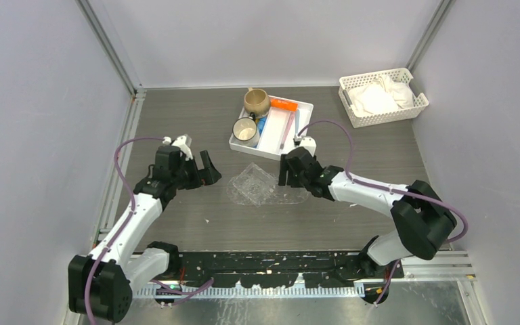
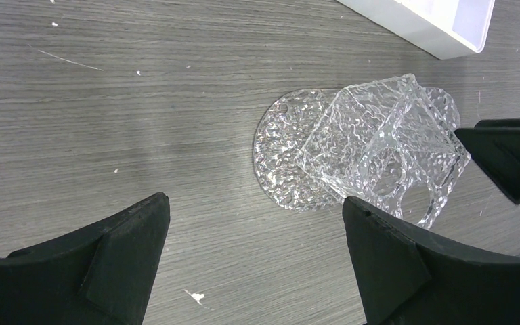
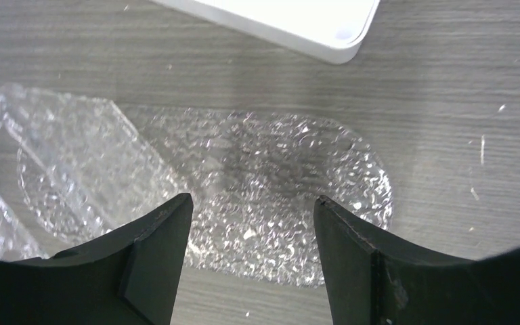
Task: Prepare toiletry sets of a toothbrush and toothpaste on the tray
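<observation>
Clear tray (image 1: pixel 252 181) lay mid-table, partly on a clear oval dish (image 3: pixel 352 183), between the grippers, left gripper (image 2: pixel 255 210) near its left, spread wide, empty, right gripper (image 3: pixel 252 203) just beside its right, over the dish, parted, empty, orange toothpaste (image 1: pixel 282 104) behind in white tray (image 3: pixel 291 20).

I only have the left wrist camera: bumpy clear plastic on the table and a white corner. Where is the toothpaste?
Observer: An orange tube lies in the white divided tray, at its far end, beside the brown mug.
Operator: Any toothbrush in there?
Observer: A thin pink toothbrush, as far as I can tell, lies lengthwise in the right compartment.
Operator: What is the black shape at my right edge?
Observer: That is the right gripper. Its own camera shows the jaws apart with nothing between them.
</observation>
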{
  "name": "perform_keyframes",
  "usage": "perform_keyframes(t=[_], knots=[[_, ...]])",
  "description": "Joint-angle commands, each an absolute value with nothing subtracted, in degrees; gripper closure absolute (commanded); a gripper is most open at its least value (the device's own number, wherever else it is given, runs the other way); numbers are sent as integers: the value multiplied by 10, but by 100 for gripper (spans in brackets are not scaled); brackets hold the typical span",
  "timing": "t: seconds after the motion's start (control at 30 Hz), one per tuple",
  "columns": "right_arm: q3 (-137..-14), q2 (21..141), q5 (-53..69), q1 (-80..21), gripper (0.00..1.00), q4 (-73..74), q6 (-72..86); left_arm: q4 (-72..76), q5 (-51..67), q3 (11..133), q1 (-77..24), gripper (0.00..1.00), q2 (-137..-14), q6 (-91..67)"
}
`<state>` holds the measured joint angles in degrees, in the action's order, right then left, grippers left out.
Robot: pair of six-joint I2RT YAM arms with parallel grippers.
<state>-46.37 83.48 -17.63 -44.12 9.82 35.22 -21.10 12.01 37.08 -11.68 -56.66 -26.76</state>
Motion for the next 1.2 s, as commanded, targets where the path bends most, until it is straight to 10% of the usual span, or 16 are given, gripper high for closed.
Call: perform_keyframes(t=[0.0, 1.17], knots=[[-473, 848, -170, -412, 28, 59, 342, -169, 131, 362, -118, 0, -579, -271], [-465, 825, 29, -417, 28, 127, 376, -120, 83, 458, -221, 0, -821, -278]])
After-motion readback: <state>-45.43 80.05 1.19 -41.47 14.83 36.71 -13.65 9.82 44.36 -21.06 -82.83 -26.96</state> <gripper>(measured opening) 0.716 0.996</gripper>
